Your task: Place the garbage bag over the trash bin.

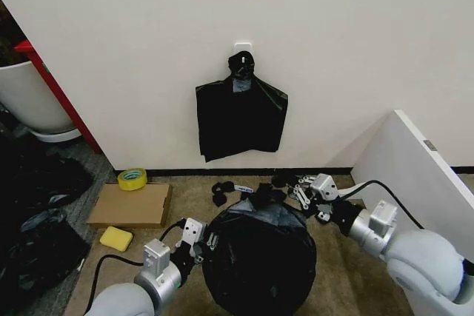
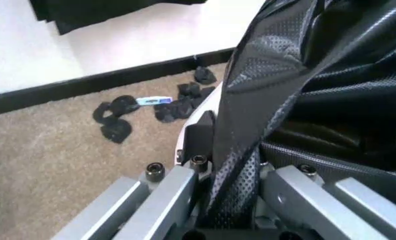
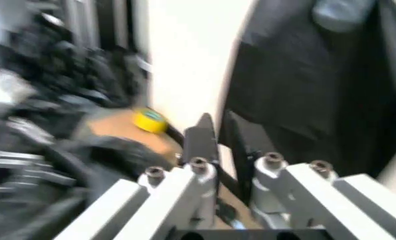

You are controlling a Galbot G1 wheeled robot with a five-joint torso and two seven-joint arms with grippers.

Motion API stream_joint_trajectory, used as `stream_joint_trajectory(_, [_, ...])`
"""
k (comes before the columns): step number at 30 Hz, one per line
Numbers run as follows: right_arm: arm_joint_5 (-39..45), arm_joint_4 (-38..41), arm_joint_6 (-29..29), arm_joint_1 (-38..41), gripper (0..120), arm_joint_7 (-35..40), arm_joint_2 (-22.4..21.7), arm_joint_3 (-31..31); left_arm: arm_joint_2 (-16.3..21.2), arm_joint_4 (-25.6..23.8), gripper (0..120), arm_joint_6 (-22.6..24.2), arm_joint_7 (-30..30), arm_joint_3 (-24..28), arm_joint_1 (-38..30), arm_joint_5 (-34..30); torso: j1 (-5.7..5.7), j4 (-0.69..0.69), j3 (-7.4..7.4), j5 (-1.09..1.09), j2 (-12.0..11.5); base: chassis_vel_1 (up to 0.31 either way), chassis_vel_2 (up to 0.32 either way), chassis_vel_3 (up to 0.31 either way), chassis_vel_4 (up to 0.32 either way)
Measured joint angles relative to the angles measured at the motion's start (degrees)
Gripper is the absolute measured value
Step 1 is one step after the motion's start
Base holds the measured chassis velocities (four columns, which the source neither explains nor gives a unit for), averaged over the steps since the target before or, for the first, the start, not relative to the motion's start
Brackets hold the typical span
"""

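The glossy black garbage bag is draped over the trash bin and covers it in the head view. A sliver of the trash bin's white rim peeks out beside the film in the left wrist view. My left gripper is at the bag's left edge and is shut on a fold of the garbage bag. My right gripper is at the bag's far right edge. No film runs between its fingers.
A flat black bag bundle hangs on the wall behind. Small black lumps lie on the carpet by the baseboard. At left are cardboard, a yellow tape roll, a sponge, and a large white pot. A white panel leans at right.
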Motion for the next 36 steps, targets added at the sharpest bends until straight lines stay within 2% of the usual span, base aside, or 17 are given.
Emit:
stream_joint_trajectory(1, [0.0, 0.0, 0.0, 0.0, 6, 0.0, 0.0, 0.0, 0.0, 0.0, 0, 0.0, 0.0, 0.0, 0.0, 0.0, 0.00, 0.00, 0.00, 0.00, 0.0, 0.000, 0.000, 0.000, 0.000])
stream_joint_trajectory(2, [2.4, -0.1, 1.7, -0.3, 16, -5.1, -0.7, 0.8, -0.4, -0.2, 0, 0.0, -0.4, -0.7, 0.7, -0.3, 0.00, 0.02, 0.00, 0.03, 0.0, 0.000, 0.000, 0.000, 0.000])
stream_joint_trajectory(3, [2.7, -0.1, 1.8, -0.3, 18, -5.8, -0.8, 0.9, -0.4, -0.3, 0, 0.0, -0.4, -0.8, 0.7, -0.4, 0.00, 0.02, 0.00, 0.03, 0.0, 0.000, 0.000, 0.000, 0.000])
stream_joint_trajectory(4, [5.3, -1.3, 3.1, -0.8, 24, -12.4, -1.8, 2.4, -0.6, -0.6, 0, -0.1, -0.6, -1.4, 1.4, -0.5, 0.00, 0.01, 0.00, 0.02, 0.0, 0.000, 0.000, 0.000, 0.000])
stream_joint_trajectory(6, [5.5, -2.1, 3.7, -0.9, 27, -14.8, -2.2, 3.0, -0.7, -0.8, 0, -0.1, -0.6, -1.5, 1.7, -0.5, 0.00, 0.01, 0.00, 0.02, 0.0, 0.000, 0.000, 0.000, 0.000])
stream_joint_trajectory(10, [5.4, -4.8, 5.0, -0.8, 46, -19.6, -3.1, 4.0, -0.6, -1.1, 0, -0.1, -0.6, -1.4, 2.3, -0.5, 0.00, 0.01, 0.00, 0.03, 0.0, 0.000, 0.000, 0.000, 0.000])
stream_joint_trajectory(13, [5.9, -5.8, 5.3, -0.8, 52, -21.4, -3.3, 4.1, -0.6, -1.2, 0, -0.1, -0.7, -1.3, 2.3, -0.7, 0.00, 0.01, 0.00, 0.03, 0.0, 0.000, 0.000, 0.000, 0.000])
stream_joint_trajectory(15, [7.3, -6.9, 5.6, -0.7, 62, -23.6, -3.4, 4.0, -0.6, -1.2, 0, -0.1, -0.8, -1.2, 2.3, -0.8, 0.00, 0.01, 0.00, 0.03, 0.0, 0.000, 0.000, 0.000, 0.000])
stream_joint_trajectory(17, [7.7, -7.6, 5.7, -0.7, 64, -25.0, -3.6, 3.8, -0.6, -1.2, 0, -0.1, -0.8, -1.2, 2.4, -0.8, 0.00, 0.01, 0.00, 0.03, 0.0, 0.000, 0.000, 0.000, 0.000])
stream_joint_trajectory(20, [7.6, -8.8, 6.1, -0.5, 52, -27.2, -3.8, 3.2, -0.5, -1.2, 0, -0.1, -0.8, -1.2, 2.6, -0.9, 0.00, 0.01, 0.00, 0.03, 0.0, 0.000, 0.000, 0.000, 0.000])
stream_joint_trajectory(22, [7.6, -8.9, 6.1, -0.4, 49, -27.5, -3.9, 3.1, -0.5, -1.2, 0, -0.1, -0.8, -1.2, 2.6, -0.9, 0.00, 0.01, 0.00, 0.03, 0.0, 0.000, 0.000, 0.000, 0.000])
stream_joint_trajectory(26, [7.4, -9.1, 6.3, 0.0, 29, -27.8, -3.9, 2.4, -0.4, -1.2, 0, -0.1, -0.8, -1.1, 2.3, -0.9, 0.00, 0.01, 0.00, 0.02, 0.0, 0.000, 0.000, 0.000, 0.000])
stream_joint_trajectory(29, [7.4, -9.1, 6.3, 0.0, 27, -27.8, -3.9, 2.4, -0.4, -1.1, 0, -0.1, -0.8, -1.0, 2.2, -0.9, 0.00, 0.01, 0.00, 0.02, 0.0, 0.000, 0.000, 0.000, 0.000])
stream_joint_trajectory(30, [7.2, -9.4, 6.3, 0.1, 17, -27.9, -3.9, 2.1, -0.4, -1.1, 0, -0.1, -0.9, -0.9, 2.1, -1.0, 0.00, 0.01, 0.00, 0.02, 0.0, 0.000, 0.000, 0.000, 0.000])
stream_joint_trajectory(31, [7.2, -9.4, 6.3, 0.1, 17, -27.9, -3.9, 2.1, -0.4, -1.1, 0, -0.1, -0.9, -0.9, 2.1, -1.0, 0.00, 0.01, 0.00, 0.02, 0.0, 0.000, 0.000, 0.000, 0.000])
stream_joint_trajectory(32, [6.8, -9.7, 6.4, 0.2, 9, -27.9, -3.9, 1.8, -0.4, -1.1, 0, -0.1, -0.9, -0.9, 2.0, -1.0, 0.00, 0.01, 0.00, 0.02, 0.0, 0.000, 0.000, 0.000, 0.000])
stream_joint_trajectory(36, [6.7, -9.8, 6.4, 0.2, 0, -27.9, -3.9, 1.5, -0.4, -1.1, 0, -0.1, -0.9, -0.9, 2.0, -1.0, 0.00, 0.01, 0.00, 0.02, 0.0, 0.000, 0.000, 0.000, 0.000])
